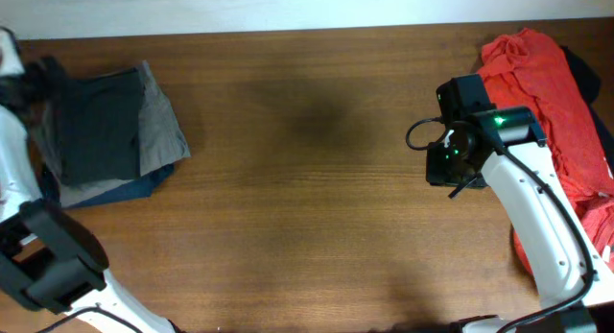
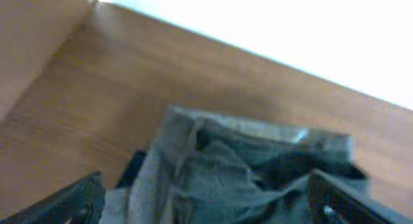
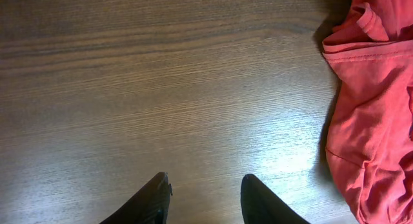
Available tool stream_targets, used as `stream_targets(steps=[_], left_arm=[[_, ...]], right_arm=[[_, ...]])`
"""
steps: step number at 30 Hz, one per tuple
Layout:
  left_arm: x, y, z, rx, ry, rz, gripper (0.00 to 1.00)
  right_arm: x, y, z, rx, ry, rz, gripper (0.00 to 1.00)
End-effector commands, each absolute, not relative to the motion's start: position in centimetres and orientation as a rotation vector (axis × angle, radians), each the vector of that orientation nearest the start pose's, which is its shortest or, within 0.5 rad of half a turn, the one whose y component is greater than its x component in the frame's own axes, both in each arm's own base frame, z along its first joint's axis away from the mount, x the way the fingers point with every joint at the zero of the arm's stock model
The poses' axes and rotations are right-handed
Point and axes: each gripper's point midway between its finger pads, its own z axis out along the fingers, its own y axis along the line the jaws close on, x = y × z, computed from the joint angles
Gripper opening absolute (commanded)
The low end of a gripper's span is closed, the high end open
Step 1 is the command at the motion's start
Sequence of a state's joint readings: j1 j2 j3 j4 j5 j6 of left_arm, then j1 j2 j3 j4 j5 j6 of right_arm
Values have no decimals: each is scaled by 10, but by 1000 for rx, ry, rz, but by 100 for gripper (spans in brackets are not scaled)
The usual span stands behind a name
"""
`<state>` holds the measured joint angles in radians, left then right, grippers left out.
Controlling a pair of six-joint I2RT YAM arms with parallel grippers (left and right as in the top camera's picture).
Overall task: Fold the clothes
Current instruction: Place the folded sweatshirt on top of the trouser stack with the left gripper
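"What's around the right gripper (image 3: 205, 185)?"
"Bare table (image 3: 161, 88) ahead and leftward; red cloth heap (image 3: 368, 101) blocks its right."
"Left gripper (image 2: 206, 208)?"
"Folded stack (image 2: 245, 166) fills the space between its fingers (image 2: 68, 203); bare table beyond."

Left: charcoal trousers (image 1: 96, 127), nearly black, over grey-khaki trousers (image 1: 163, 131) and a navy garment (image 1: 144, 186). Right: red cloth (image 1: 542, 83). The table (image 1: 307, 208) shows brown wood grain.

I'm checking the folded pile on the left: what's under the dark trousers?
A grey garment sticks out right of the dark trousers, with a navy garment peeking out beneath. Most of both is covered; anything else underneath is hidden.
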<state>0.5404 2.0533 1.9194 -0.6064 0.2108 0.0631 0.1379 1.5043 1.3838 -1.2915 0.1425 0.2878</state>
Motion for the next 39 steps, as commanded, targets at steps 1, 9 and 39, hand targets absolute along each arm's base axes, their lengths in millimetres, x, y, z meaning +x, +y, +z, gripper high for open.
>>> stream_targets(steps=[1, 9, 39], left_arm=[[505, 254, 231, -473, 2244, -22, 99], [463, 224, 183, -570, 2492, -138, 19], [576, 231, 149, -361, 2232, -45, 10]], right_arm=[[293, 9, 174, 258, 2910, -185, 41], [292, 9, 174, 258, 2913, -186, 41], [288, 13, 172, 260, 2933, -155, 41]])
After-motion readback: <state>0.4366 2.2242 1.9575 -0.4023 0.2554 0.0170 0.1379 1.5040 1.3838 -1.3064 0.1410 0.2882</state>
